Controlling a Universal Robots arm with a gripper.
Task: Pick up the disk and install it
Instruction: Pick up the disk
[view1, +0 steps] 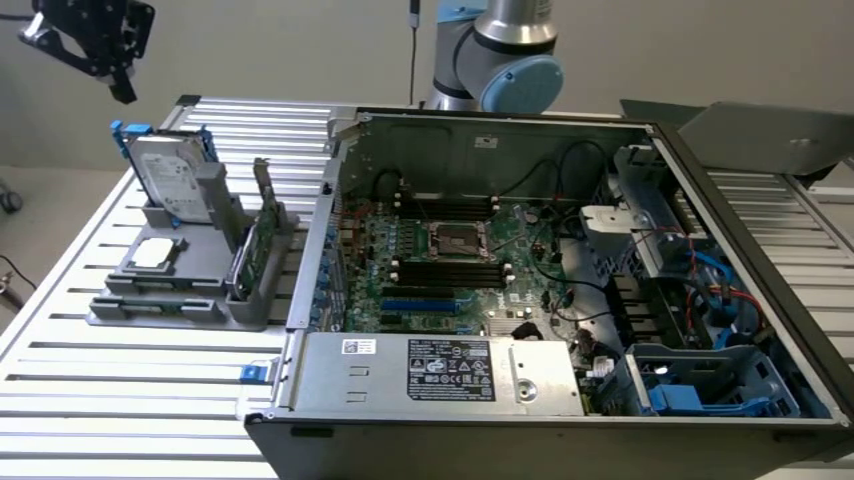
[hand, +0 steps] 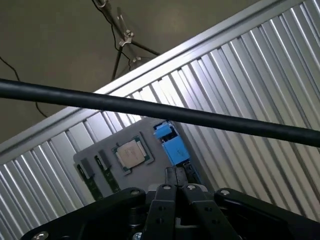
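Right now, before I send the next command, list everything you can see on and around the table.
disk: one, silver-grey with blue rails, upright in the holder
chip: one, silver, flat on the holder beside the disk
circuit card: one, green, on edge in the holder, nearer the case
holder: one, grey, on the table at the exterior view's left
computer case: one, dark, open, centre to the exterior view's right
motherboard: one, green, inside the case
power supply: one, silver, at the case's near edge
table: one, silver, slatted
arm: one, grey and blue, behind the case
tool: one, black, shut, empty, in the air above the disk
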